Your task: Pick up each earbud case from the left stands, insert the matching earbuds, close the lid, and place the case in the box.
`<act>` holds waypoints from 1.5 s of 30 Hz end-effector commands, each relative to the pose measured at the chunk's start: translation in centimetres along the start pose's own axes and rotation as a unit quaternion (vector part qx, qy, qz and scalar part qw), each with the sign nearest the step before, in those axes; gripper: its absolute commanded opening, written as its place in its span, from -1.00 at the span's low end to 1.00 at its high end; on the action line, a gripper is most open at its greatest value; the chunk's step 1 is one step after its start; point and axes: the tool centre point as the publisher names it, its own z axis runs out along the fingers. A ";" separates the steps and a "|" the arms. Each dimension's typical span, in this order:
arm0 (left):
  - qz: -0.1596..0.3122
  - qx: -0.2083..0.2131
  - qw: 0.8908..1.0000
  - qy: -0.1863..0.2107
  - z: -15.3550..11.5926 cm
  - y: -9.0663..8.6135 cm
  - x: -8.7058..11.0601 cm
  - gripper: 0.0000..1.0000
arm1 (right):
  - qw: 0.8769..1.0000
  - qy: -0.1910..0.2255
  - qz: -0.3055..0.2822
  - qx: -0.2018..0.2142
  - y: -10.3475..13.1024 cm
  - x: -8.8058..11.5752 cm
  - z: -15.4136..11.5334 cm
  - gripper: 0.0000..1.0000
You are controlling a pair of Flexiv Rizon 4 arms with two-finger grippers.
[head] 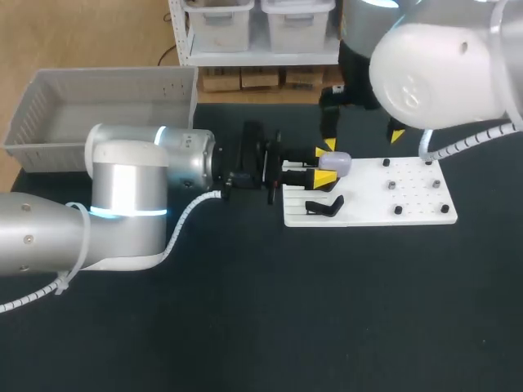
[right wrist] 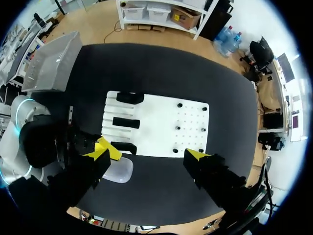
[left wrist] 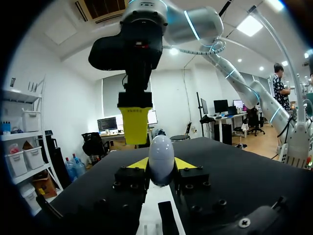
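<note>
1. a grey box sits on the far left of the black table, right by my left arm.
2. my left arm comes in from the left and lies level across the table, its wrist pointing at the white board.
3. the left claw is closed to a narrow gap on the earbud case, with one yellow finger pressed to each side. in the left wrist view the fingertips flank the case on both sides.
4. the earbud case is pale lilac, rounded and looks closed. it is held at the far left corner of the board. whether it is lifted off the surface i cannot tell.
5. the white board lies flat right of the middle. a black stand is on its left part, just beside the case, and small black pegs dot its right part.
6. the right claw hangs above the board's far edge, spread wide with nothing in it. one tip is near the case and the other is well over to the right.
</note>
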 end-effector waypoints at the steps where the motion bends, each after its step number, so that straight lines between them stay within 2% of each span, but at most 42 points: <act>1: 0.000 0.000 1.000 0.001 0.0 0.0 0.0 -1.00 | 0.997 -0.076 -0.007 -0.012 -2.0 3.2 -3.3 1.00; 5: 0.000 0.000 1.000 0.001 0.0 0.0 0.0 -1.00 | 0.993 -0.107 -0.021 -0.031 -3.0 5.0 -5.7 1.00; 10: -0.026 -0.036 0.999 0.026 -1.7 -1.2 -1.1 -1.00 | 0.987 -0.142 -0.039 -0.060 -3.8 7.8 -7.9 1.00; 14: -0.038 -0.096 0.993 0.062 -4.1 -2.1 -2.5 -1.00 | 0.984 -0.140 -0.047 -0.100 -4.3 8.7 -8.4 1.00; 16: -0.038 -0.136 0.988 0.063 -5.7 -2.1 -3.2 -1.00 | 0.982 -0.136 -0.051 -0.119 -4.3 8.8 -8.5 1.00; 21: -0.006 -0.212 0.974 0.083 -9.5 -1.2 -5.5 -1.00 | 0.982 -0.136 -0.050 -0.124 -4.4 8.8 -8.6 1.00; 26: 0.026 -0.293 0.947 0.128 -14.5 0.9 -6.5 -1.00 | 0.982 -0.136 -0.050 -0.124 -4.4 8.8 -8.6 1.00; 27: 0.035 -0.308 0.940 0.143 -15.8 1.6 -6.6 -1.00 | 0.982 -0.136 -0.050 -0.124 -4.4 8.8 -8.6 1.00; 29: 0.046 -0.344 0.926 0.149 -18.4 2.8 -7.2 -1.00 | 0.982 -0.136 -0.050 -0.124 -4.4 8.8 -8.6 1.00; 31: 0.066 -0.371 0.909 0.177 -20.9 4.2 -7.7 -1.00 | 0.982 -0.136 -0.050 -0.124 -4.4 8.8 -8.6 1.00; 33: 0.074 -0.400 0.895 0.182 -23.5 5.6 -8.2 -1.00 | 0.982 -0.136 -0.050 -0.124 -4.4 8.8 -8.6 1.00; 34: 0.081 -0.410 0.886 0.201 -24.8 6.3 -8.2 -1.00 | 0.982 -0.136 -0.050 -0.124 -4.4 8.8 -8.6 1.00; 37: 0.087 -0.440 0.865 0.223 -28.3 8.1 -7.9 -1.00 | 0.982 -0.136 -0.050 -0.124 -4.4 8.8 -8.6 1.00; 41: 0.072 -0.454 0.854 0.243 -32.2 10.0 -6.3 -1.00 | 0.982 -0.136 -0.050 -0.124 -4.4 8.8 -8.6 1.00; 45: 0.062 -0.455 0.852 0.252 -34.5 11.9 -4.6 -1.00 | 0.982 -0.136 -0.050 -0.124 -4.4 8.8 -8.6 1.00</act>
